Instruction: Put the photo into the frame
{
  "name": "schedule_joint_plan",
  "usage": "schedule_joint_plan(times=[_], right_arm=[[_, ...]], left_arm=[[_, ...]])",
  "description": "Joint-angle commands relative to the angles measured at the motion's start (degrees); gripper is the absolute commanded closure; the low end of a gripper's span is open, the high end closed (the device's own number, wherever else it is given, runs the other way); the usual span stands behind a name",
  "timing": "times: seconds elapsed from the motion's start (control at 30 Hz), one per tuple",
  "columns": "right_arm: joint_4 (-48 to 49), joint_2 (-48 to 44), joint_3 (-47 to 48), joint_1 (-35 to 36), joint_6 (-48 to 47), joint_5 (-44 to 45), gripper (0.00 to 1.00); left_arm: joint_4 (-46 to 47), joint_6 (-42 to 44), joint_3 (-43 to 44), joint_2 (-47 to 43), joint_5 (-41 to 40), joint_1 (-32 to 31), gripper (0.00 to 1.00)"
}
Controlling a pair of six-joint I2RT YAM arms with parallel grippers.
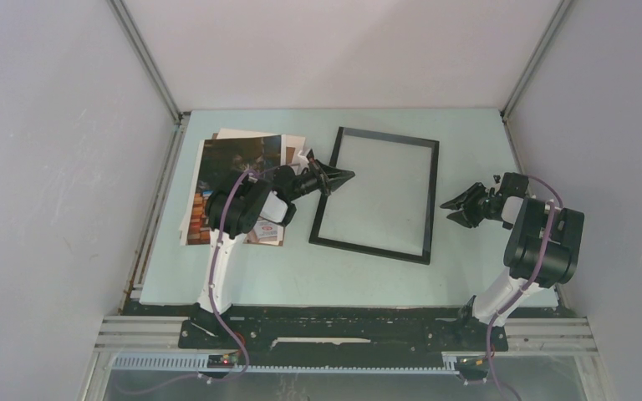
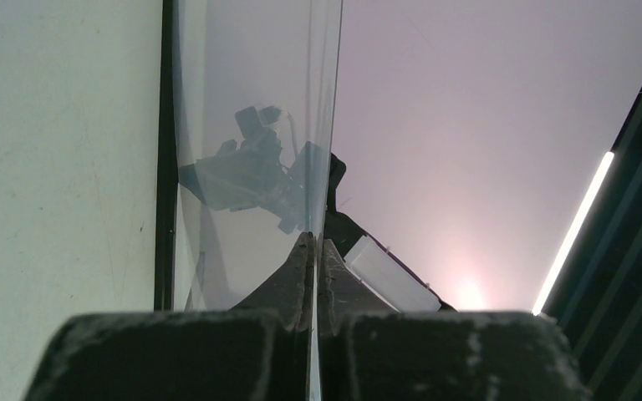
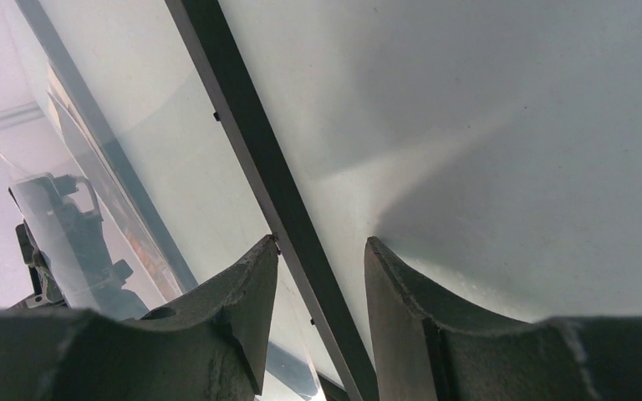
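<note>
the left gripper [image 1: 340, 177], fingers pressed together on one edge of the clear pane [image 2: 251, 100], holds the sheet raised at the left side of the frame [image 1: 431, 200], seemingly to open the frame's bed for a print. the right gripper [image 1: 450, 212] hovers by the opposite long rail, fingers about half spread and holding nothing. from its own wrist camera the black rail runs through the gap, a stance that looks meant to steady the frame while the pane is up.

the photo [image 1: 230, 159] is not yet in play. it lies face up on a loose pile at the far left of the table [image 1: 368, 284], partly under the left arm, with a white sheet [image 1: 242, 132] and a brown board [image 1: 267, 236] showing at the pile's edges. by this reckoning the task is at an early step.

room is tight on the left, where the pile sits just beside the frame and the enclosure wall [image 1: 67, 167] stands close behind. the near strip of table and the stretch to the frame's right offer more space, likelier ground for parking the pane. pinched by a thin edge, the pane could flex or slip.
</note>
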Motion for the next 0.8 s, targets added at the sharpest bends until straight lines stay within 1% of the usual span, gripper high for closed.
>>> schedule_joint_plan(times=[0.0, 0.47, 0.77], right_arm=[[1.3, 0.1, -0.3, 0.3, -0.1, -0.4, 0.49], [1.3, -0.1, -0.3, 0.4, -0.1, -0.3, 0.49], [1.4, -0.2, -0.3, 0.5, -0.1, -0.3, 0.49]], left_arm=[[3.7, 1.3, -1.1, -0.5, 1.5, -0.3, 1.0], [3.8, 2.0, -2.2, -0.5, 1.9, -0.4, 1.0], [4.1, 2.4, -2.6, 0.1, 3.8, -0.5, 1.0]])
